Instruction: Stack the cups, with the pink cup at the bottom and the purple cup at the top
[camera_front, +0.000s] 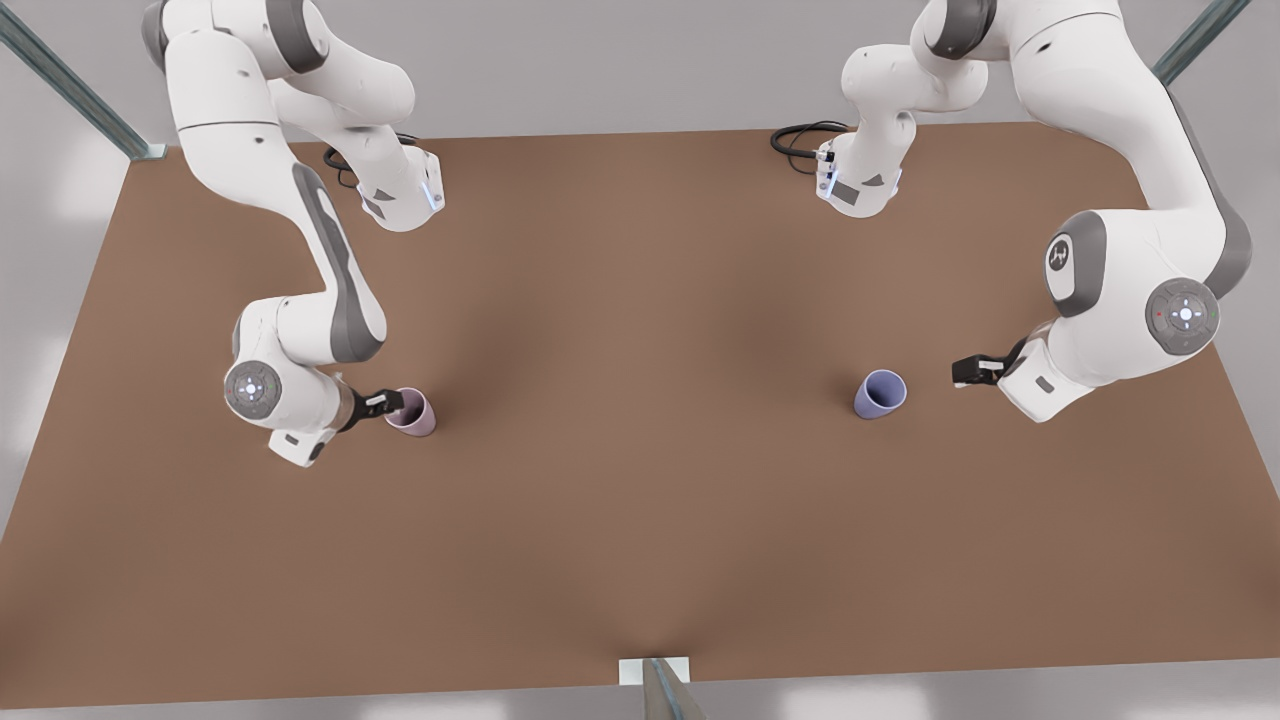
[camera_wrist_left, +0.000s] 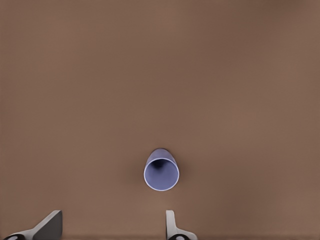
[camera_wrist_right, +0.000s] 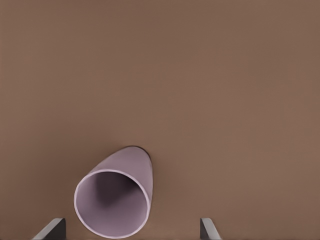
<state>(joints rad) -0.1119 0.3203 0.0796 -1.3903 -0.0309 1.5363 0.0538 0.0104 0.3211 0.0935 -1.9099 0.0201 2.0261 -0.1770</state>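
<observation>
The pink cup (camera_front: 414, 413) stands upright on the brown table (camera_front: 640, 500) toward the front view's left. My right gripper (camera_front: 386, 403) is open at its rim, and the right wrist view shows the pink cup (camera_wrist_right: 114, 200) close below, near the gap between my right gripper's (camera_wrist_right: 130, 226) fingers. The purple cup (camera_front: 880, 393) stands upright toward the front view's right. My left gripper (camera_front: 966, 370) hovers open a short way beside it, apart from it. From the left wrist, the purple cup (camera_wrist_left: 161, 170) sits farther off, ahead of my left gripper (camera_wrist_left: 111, 222).
Both arm bases (camera_front: 400, 195) (camera_front: 858, 185) stand at the table's far edge with black cables beside them. A metal post (camera_front: 660, 690) rises at the middle of the near edge. A wide stretch of bare table separates the two cups.
</observation>
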